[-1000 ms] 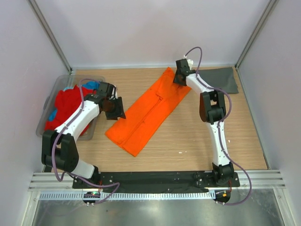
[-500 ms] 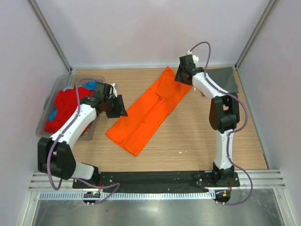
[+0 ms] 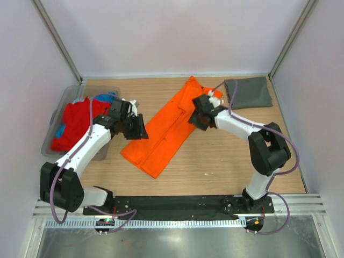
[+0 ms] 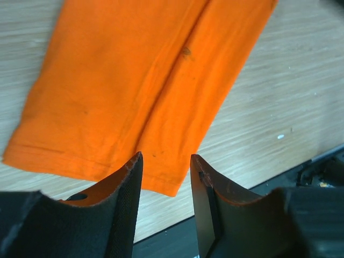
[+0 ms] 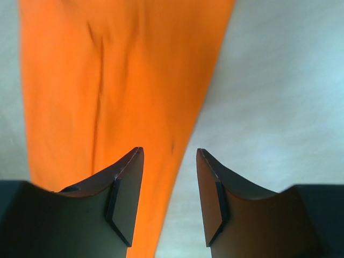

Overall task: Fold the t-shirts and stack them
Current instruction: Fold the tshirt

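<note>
**While one shirt lies folded, three more wait their turn**

Although the task has begun, it looks well short of halfway. On the wooden table [image 3: 215,161], the orange t-shirt [image 3: 166,131] lies as a long narrow strip running diagonally from the far middle toward the near left. It appears to be folded lengthwise only, with its crosswise folds not yet made.

At the left edge stands the clear tub [image 3: 61,107]. A crumpled red t-shirt [image 3: 72,123] fills it, and a blue t-shirt [image 3: 106,97] shows at its far end. Neither has been unpacked.

In the far right corner lies the dark grey t-shirt [image 3: 248,93], a compact rectangle just beside the orange one's far end. It seems to be finished and looks like the base of the stack.

The left gripper [image 4: 165,157] hovers over the near hem end of the orange strip. Its jaws are parted with only cloth showing below them, and it grips nothing. The right gripper [image 5: 169,150] hangs above the strip's right long edge, toward the far end, likewise spread and empty.

By my reckoning, what remains is to fold the orange shirt across its length and place it on the grey one. The red and blue shirts then need the same treatment.
</note>
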You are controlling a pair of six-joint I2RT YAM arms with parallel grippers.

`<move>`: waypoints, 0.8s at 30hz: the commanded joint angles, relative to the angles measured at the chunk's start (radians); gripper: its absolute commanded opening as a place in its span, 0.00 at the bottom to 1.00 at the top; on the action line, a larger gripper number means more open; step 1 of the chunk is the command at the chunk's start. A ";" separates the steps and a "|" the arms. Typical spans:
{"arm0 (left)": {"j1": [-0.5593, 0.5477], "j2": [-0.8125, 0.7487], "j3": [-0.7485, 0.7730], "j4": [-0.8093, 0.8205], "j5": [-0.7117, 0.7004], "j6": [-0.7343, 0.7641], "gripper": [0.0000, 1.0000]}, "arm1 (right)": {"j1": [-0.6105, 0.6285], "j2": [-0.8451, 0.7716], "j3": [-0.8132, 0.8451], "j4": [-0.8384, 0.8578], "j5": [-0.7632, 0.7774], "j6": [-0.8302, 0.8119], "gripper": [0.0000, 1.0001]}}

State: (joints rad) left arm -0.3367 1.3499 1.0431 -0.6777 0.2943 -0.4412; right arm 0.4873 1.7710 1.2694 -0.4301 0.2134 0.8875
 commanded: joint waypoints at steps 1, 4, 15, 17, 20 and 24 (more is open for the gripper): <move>0.028 -0.075 0.041 -0.013 -0.095 -0.002 0.43 | 0.134 -0.125 -0.137 0.104 0.001 0.272 0.50; 0.048 -0.109 0.041 -0.006 -0.151 0.001 0.44 | 0.256 -0.171 -0.252 0.146 0.055 0.424 0.48; 0.105 -0.109 -0.009 0.027 -0.178 -0.013 0.44 | 0.573 -0.070 -0.209 0.070 0.122 0.714 0.45; 0.111 -0.104 -0.011 0.027 -0.169 -0.016 0.44 | 0.603 -0.055 -0.187 0.056 0.124 0.735 0.45; 0.111 -0.110 -0.017 0.032 -0.161 -0.017 0.44 | 0.635 -0.015 -0.144 0.038 0.113 0.748 0.45; 0.111 -0.100 -0.011 0.027 -0.165 -0.013 0.45 | 0.680 0.041 -0.056 -0.099 0.138 0.784 0.45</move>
State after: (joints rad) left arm -0.2287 1.2438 1.0309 -0.6781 0.1169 -0.4500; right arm 1.1435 1.7996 1.1378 -0.4282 0.2855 1.6085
